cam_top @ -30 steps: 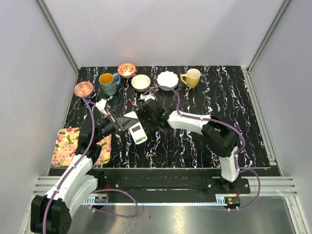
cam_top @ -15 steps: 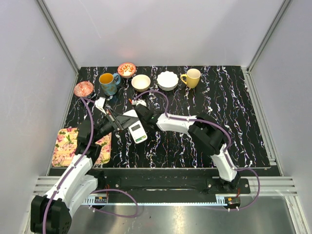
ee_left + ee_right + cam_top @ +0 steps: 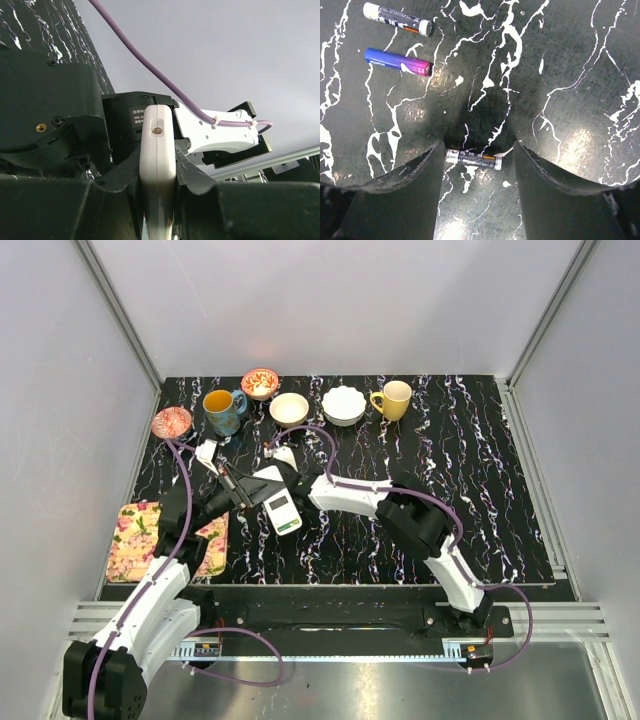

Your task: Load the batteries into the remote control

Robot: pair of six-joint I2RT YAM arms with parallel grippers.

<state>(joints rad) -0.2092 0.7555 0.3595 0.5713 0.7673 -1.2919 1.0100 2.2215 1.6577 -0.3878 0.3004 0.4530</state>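
right wrist view: the right gripper (image 3: 479, 152) has swung left, jaws narrowing but open around a battery (image 3: 473, 159) lying on the table (image 3: 570, 75). the left gripper (image 3: 159, 200) clamps the remote control (image 3: 157, 160); a pickup looks close.

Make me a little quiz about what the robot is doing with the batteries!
1. True or false: a battery lies between the open fingers of the right gripper.
2. How many batteries show in the right wrist view? A) two B) three C) five
3. Fill in: the left gripper is shut on the white ___.

Key: 1 true. 2 B. 3 remote.
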